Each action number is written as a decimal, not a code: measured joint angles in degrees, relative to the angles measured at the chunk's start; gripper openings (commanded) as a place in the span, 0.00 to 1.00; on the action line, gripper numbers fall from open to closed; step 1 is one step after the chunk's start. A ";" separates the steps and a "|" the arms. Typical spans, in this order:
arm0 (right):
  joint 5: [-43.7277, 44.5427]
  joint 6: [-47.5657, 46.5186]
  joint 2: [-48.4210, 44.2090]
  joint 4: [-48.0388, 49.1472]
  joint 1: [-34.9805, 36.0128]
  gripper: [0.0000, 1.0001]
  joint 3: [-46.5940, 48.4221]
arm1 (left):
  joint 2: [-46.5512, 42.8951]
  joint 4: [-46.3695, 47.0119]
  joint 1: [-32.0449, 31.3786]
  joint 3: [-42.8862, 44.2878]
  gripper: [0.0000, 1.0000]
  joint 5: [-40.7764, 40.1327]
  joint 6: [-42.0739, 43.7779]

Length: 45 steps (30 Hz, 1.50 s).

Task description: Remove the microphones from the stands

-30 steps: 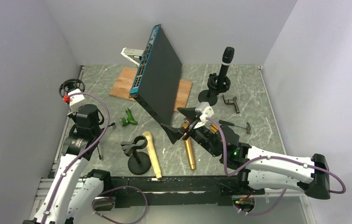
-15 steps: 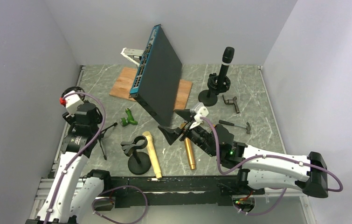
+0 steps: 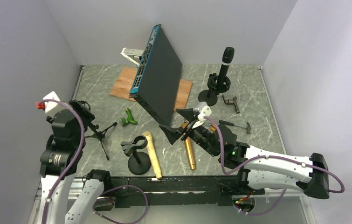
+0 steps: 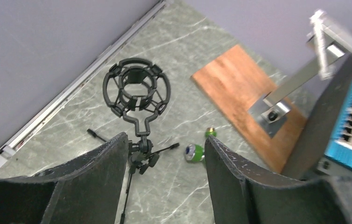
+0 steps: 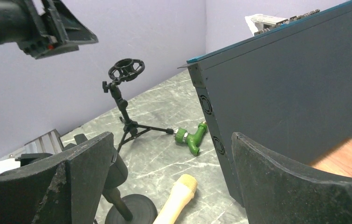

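Note:
A black microphone [image 3: 227,57] stands upright in its round-based stand [image 3: 212,88] at the back right, far from both grippers. A beige microphone [image 3: 151,154] lies on the table beside an empty clip stand [image 3: 136,156]. A gold microphone [image 3: 190,154] lies to their right. My right gripper [image 3: 178,122] hangs open above these two, with nothing between its fingers [image 5: 90,158]. My left gripper [image 4: 165,140] is open and raised at the far left, above an empty shock mount [image 4: 136,91] on a small tripod [image 3: 101,137].
A tilted network switch [image 3: 157,74] leans over a wooden board [image 3: 122,81] at the back centre. A green tap [image 3: 128,119] lies left of it. A hammer [image 3: 237,125] and a metal handle [image 3: 231,101] lie at the right. Walls close in on three sides.
My left gripper has opened and pulled back to the left and upward, away from the tripod's shock mount. The right gripper has barely shifted.

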 measured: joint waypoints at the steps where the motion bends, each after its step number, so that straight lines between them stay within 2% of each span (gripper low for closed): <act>1: 0.00 0.07 -0.13 0.00 0.00 0.98 0.00 | -0.76 -0.26 0.00 0.96 0.61 0.39 0.04; 4: 0.00 0.28 -0.26 -0.02 -0.04 0.99 0.00 | -2.69 0.15 0.00 3.21 0.57 1.77 0.46; 14: 0.52 1.40 -0.22 -3.19 -0.11 0.99 0.00 | -0.55 2.10 0.00 4.37 0.62 10.75 2.69; 20: 2.34 2.21 0.11 -5.60 -0.17 0.99 0.02 | 2.16 4.11 0.00 3.93 0.64 21.29 5.81; 25: 5.22 3.63 0.85 -10.12 -0.46 0.99 0.02 | 4.09 9.66 0.00 4.07 0.65 33.55 8.48; 29: 7.87 5.84 0.85 -13.99 -1.57 1.00 0.02 | 9.31 12.83 0.00 7.30 0.65 41.88 9.18; 38: 11.28 12.24 1.09 -26.14 -12.17 1.00 0.15 | 27.78 19.37 -0.76 17.84 0.62 55.47 5.49; 41: 12.94 13.64 1.60 -30.91 -16.35 1.00 1.31 | 31.91 19.76 -3.43 21.40 0.62 56.22 6.23; 45: 13.40 14.08 1.75 -35.10 -22.56 1.00 3.87 | 32.59 20.28 -7.45 21.92 0.62 55.69 9.40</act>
